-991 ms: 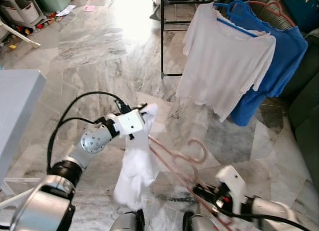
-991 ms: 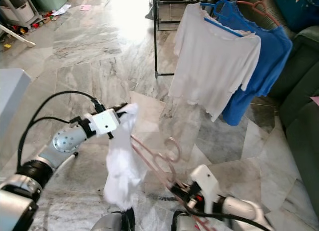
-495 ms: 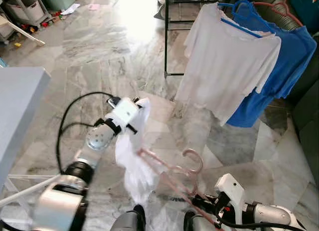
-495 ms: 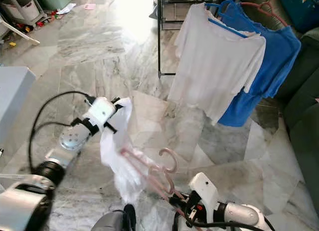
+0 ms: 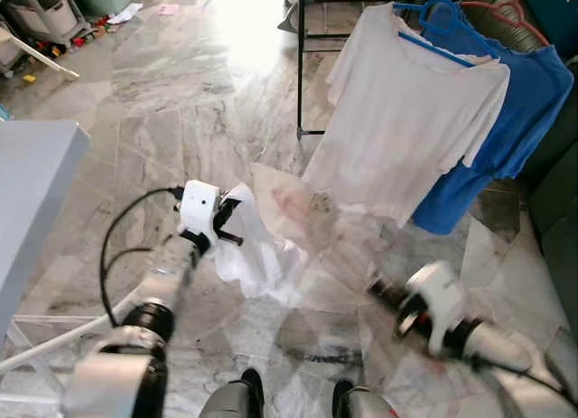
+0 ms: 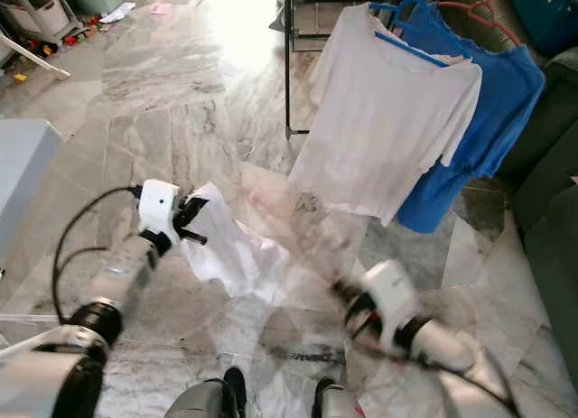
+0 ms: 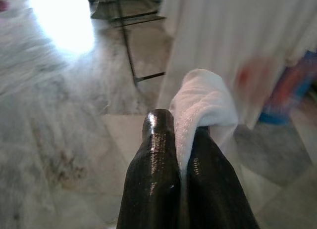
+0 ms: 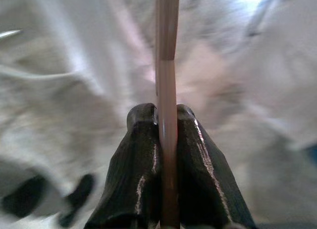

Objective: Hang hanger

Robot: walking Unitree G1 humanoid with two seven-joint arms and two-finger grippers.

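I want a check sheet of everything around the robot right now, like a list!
Surface: grey marbled floor, sunlit at the far end.
Job's things: white garment hangs from the left gripper; pink hanger is pinched in the right gripper, blurred in the head views.
Clutter: small bits near the shelving at far left.
Grippers: left gripper shut on the white garment; right gripper shut on the pink hanger.
Cables: black cable loops along the left arm.
Surroundings: black rack with a white shirt and blue shirt on hangers; grey table at left; dark sofa at right.
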